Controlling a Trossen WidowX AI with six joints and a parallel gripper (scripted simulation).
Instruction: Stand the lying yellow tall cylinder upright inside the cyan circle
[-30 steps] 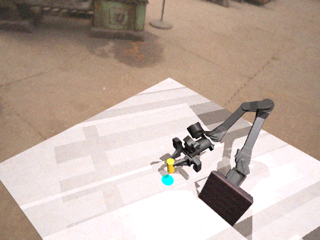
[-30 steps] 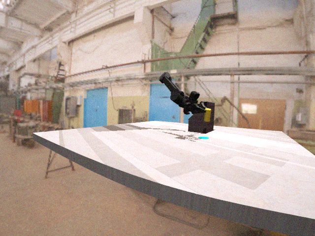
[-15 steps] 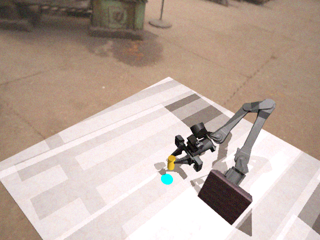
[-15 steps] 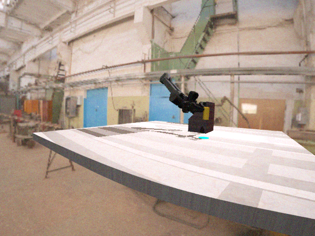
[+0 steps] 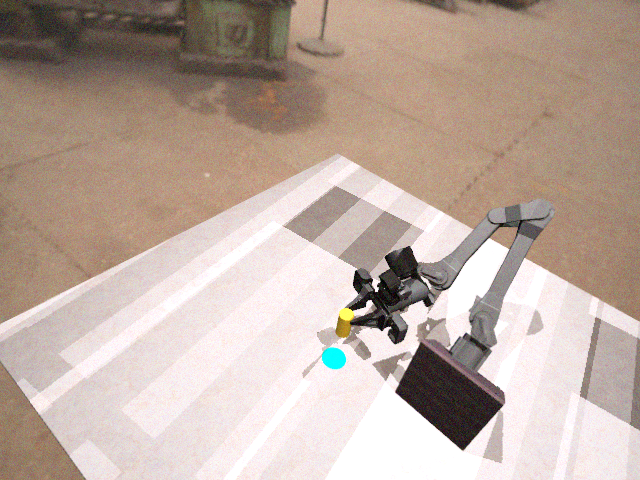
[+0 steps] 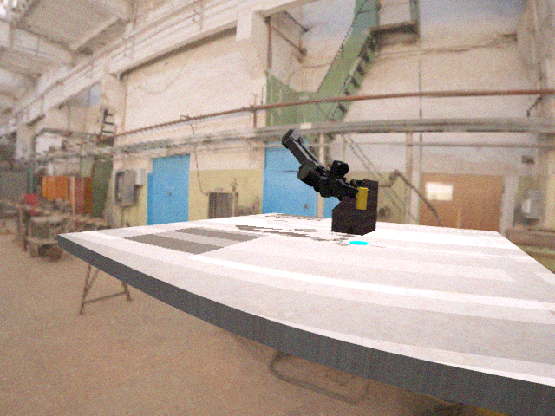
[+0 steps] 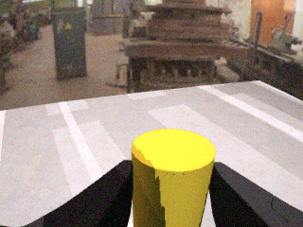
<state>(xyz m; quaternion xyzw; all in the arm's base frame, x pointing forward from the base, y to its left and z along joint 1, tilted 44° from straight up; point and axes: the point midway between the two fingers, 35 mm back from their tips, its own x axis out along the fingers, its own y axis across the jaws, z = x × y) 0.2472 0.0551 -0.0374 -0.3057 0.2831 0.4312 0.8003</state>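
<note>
The yellow tall cylinder (image 5: 344, 322) (image 6: 362, 198) (image 7: 170, 202) stands upright between my fingers, held above the table. My gripper (image 5: 356, 316) (image 6: 357, 197) (image 7: 172, 170) is shut on it, with one black finger on each side in the wrist view. The cyan circle (image 5: 333, 358) (image 6: 358, 243) is a small flat disc on the table (image 5: 180, 335) (image 6: 403, 286), below the cylinder and a little nearer the front. The circle is out of sight in the wrist view.
The arm's dark base box (image 5: 448, 400) (image 6: 349, 219) stands on the table to the right of the circle. The table's edges show in the top and exterior views, with a factory floor beyond.
</note>
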